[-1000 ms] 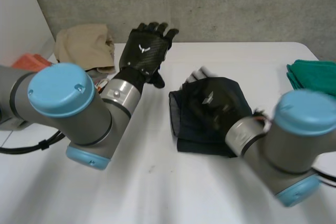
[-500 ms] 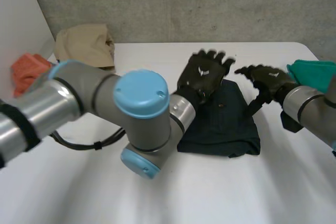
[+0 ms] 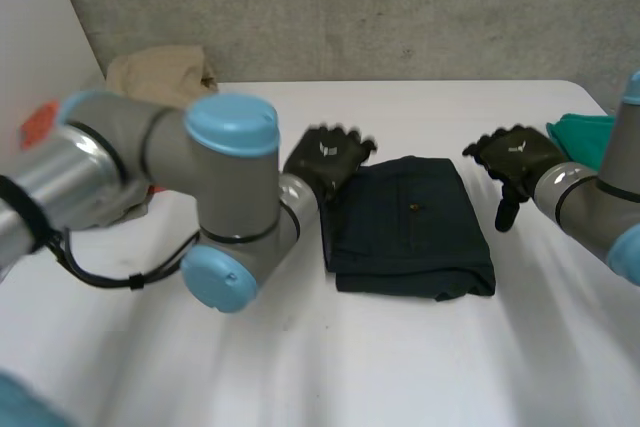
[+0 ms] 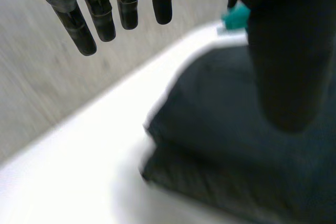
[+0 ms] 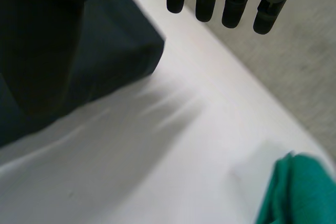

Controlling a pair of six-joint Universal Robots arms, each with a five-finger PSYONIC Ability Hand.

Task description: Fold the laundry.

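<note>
Fingers (image 4: pixel 98 14) straight and empty on left hand (image 3: pixel 325 155) and right hand (image 3: pixel 512 159); folded dark garment (image 3: pixel 410 222) lies between them, left nearer, beside its far-left corner

White table (image 3: pixel 300 367), grey speckled wall (image 3: pixel 400 7) behind, pale panel (image 3: pixel 30 27) beside

Left of the head view, there's the left arm (image 3: pixel 110 162), fat grey tubes with round light-blue caps (image 3: pixel 232 122), ending in a matte black left hand (image 3: pixel 325 155) with a small white mark (image 3: pixel 327 148) on its back. Over at the right edge, the right arm (image 3: pixel 585 209) has the same grey shell, and its black right hand (image 3: pixel 515 154) has glossy, round-tipped fingers (image 5: pixel 231 1).
</note>
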